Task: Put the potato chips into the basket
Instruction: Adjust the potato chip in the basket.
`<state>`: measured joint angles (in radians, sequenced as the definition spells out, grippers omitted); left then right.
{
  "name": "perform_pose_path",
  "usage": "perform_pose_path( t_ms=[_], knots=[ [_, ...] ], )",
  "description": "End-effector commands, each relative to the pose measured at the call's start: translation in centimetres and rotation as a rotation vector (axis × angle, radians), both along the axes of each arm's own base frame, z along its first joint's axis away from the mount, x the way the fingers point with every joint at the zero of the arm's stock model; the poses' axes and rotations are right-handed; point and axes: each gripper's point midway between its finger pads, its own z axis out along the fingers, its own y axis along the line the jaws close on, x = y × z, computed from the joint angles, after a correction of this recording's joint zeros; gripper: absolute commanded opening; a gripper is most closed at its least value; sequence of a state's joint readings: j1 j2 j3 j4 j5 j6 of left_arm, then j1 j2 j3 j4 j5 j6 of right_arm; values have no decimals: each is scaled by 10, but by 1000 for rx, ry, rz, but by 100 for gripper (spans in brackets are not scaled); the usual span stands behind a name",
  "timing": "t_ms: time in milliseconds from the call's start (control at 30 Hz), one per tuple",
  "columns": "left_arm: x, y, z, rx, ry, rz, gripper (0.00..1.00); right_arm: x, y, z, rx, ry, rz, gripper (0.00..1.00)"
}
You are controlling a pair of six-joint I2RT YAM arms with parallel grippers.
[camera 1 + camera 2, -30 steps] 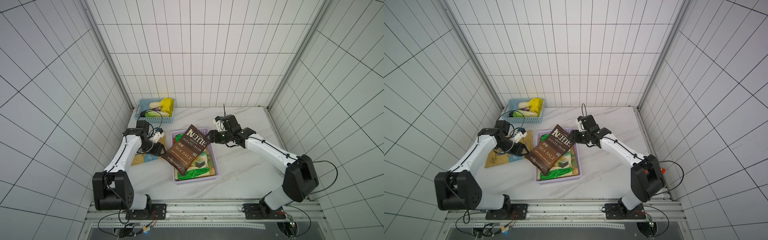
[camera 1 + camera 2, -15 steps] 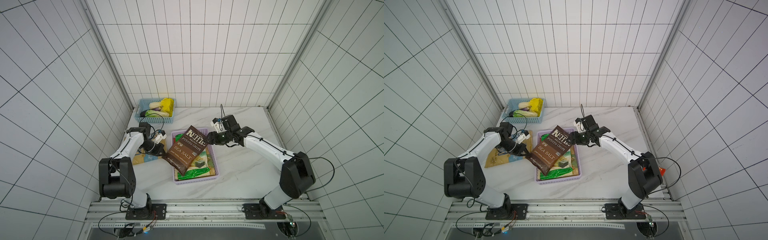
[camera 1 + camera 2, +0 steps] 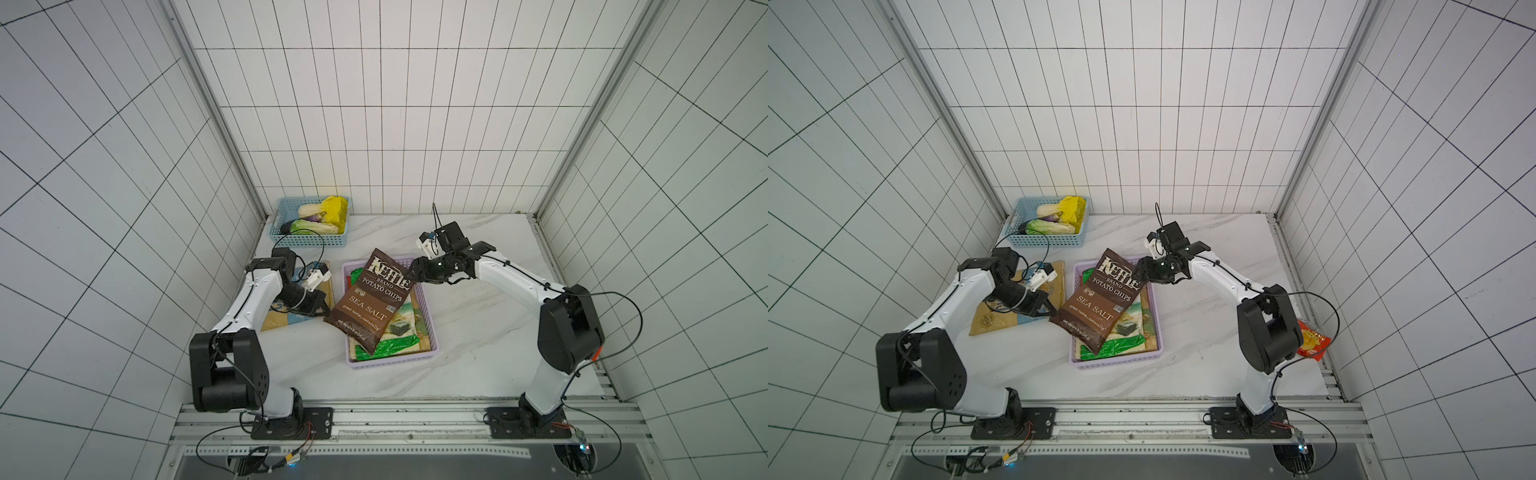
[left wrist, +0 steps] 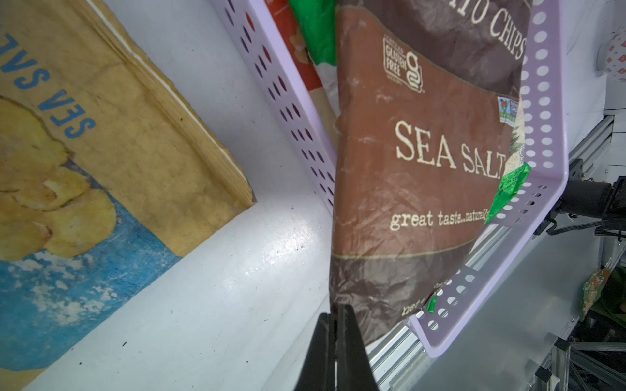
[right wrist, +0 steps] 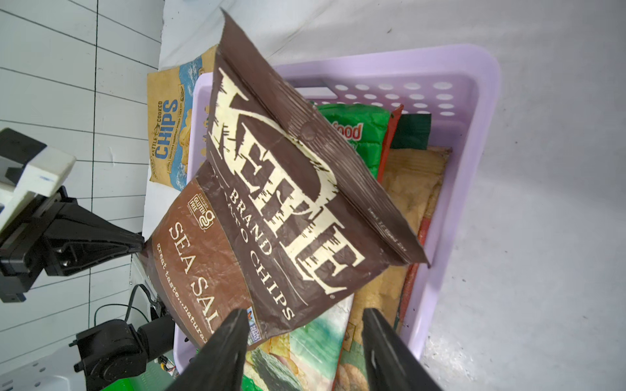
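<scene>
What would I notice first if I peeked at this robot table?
Probably the big brown Kettle bag, lying crooked over the lilac basket in the middle and sticking out past its side. The left gripper pinches one corner of it shut, while the right gripper hangs open at the opposite end. In the far corner by the wall sits a blue basket of vegetables.

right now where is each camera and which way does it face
Top views: overhead at the front, looking down on the table; left arm, right arm show.
Left wrist: on its arm, looking past the left gripper, shut on the Kettle bag.
Right wrist: looking past the open right gripper into the basket.
All share that bag.
</scene>
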<state>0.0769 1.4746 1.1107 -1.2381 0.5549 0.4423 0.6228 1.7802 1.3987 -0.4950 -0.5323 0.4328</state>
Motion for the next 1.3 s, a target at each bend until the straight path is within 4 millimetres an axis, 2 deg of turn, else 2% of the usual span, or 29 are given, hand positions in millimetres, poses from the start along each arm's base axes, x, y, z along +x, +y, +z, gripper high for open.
perform_pose_path(
  t_ms=[0,167,267,467,733,1167,1267],
  knots=[
    [2,-5,12,-42,-14,-15,0,-8,-4,-3,-5,34,-75,55],
    [1,-6,14,-49,-10,-22,0,-14,2,-9,52,54,-158,43],
    [0,-6,15,-45,-13,-29,0,-17,12,-17,35,61,-161,40],
    [-1,-5,16,-39,-16,-35,0,-11,8,-40,-16,78,-259,39],
    [-3,-6,17,-46,-7,-45,0,-14,4,-46,-30,75,-308,40],
    [-1,-3,14,-29,-6,-59,0,-8,17,-61,4,100,-304,40],
    [1,4,6,23,-15,-58,32,-8,19,-61,7,104,-302,40]
  ],
)
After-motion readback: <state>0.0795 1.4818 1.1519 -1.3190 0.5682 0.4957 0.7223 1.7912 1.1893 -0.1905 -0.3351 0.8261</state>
